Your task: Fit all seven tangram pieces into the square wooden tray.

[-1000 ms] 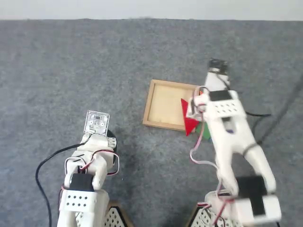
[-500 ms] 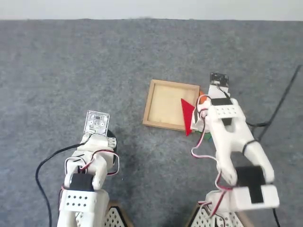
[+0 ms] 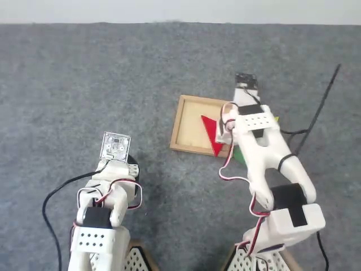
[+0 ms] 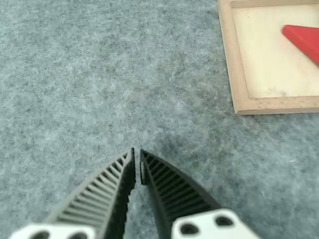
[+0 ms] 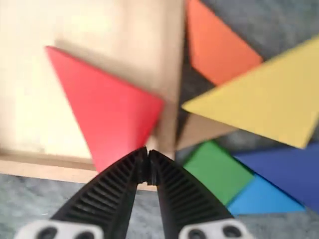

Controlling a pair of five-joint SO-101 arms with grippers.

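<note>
High view: right arm [image 3: 256, 141] over tray [image 3: 189, 121]

Right gripper [image 5: 148, 151] shifts left, toward the tray [image 3: 176, 125]; red triangle [image 3: 211, 133] slides from across the tray's right rim to further inside; yellow piece [image 3: 274, 119] now peeks out beside the arm.

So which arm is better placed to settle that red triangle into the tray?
Right, probably: its shut jaws sit at the red triangle, whose corner overlaps the tray rim. The left arm's jaws hang over carpet, almost shut.

Red triangle [image 3: 210, 131] overlaps wooden tray [image 3: 189, 121] rim.
</note>
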